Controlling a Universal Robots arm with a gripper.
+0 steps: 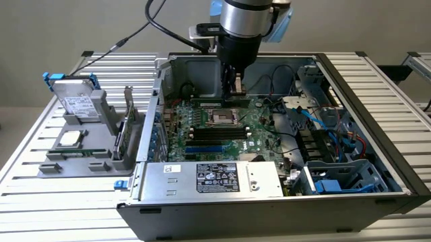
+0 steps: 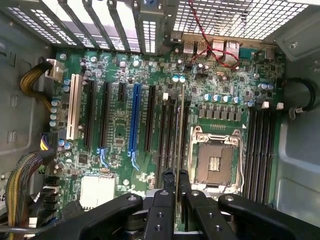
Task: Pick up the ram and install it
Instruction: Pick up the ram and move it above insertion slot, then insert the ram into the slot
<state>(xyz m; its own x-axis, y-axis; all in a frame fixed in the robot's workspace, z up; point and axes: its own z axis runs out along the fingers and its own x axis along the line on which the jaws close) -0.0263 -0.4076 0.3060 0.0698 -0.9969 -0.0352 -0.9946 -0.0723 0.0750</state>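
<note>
- The open computer case (image 1: 377, 101) lay on a slatted metal table (image 1: 54, 212). A silver power supply (image 1: 212, 179) ran along its near wall, and blue cables (image 1: 323, 123) sat toward the exterior view's right.
- Outside the case, at the exterior view's left, a grey fixture (image 1: 74, 166) carried a drive standing upright.
- On the motherboard (image 2: 120, 115) the processor socket (image 2: 215, 162) sat just beside a bank of black memory slots (image 2: 167, 130). A blue slot (image 2: 134, 120) and a yellow-and-black cable bundle (image 2: 20, 185) lay farther off, and a red wire (image 2: 212, 45) looped near the rear ports.
- The gripper (image 1: 233, 96) reached straight down inside the case, its fingers (image 2: 162, 210) pinching the ram (image 1: 205, 103) by its upper edge.
- The ram was well above that bank of slots, with the socket's metal frame as its closest neighbour. It was not yet seated in a slot.
- It stood on edge, its long axis running across the exterior view from left to right.
- In the wrist view it appeared edge-on as a thin line parallel to the slots.
</note>
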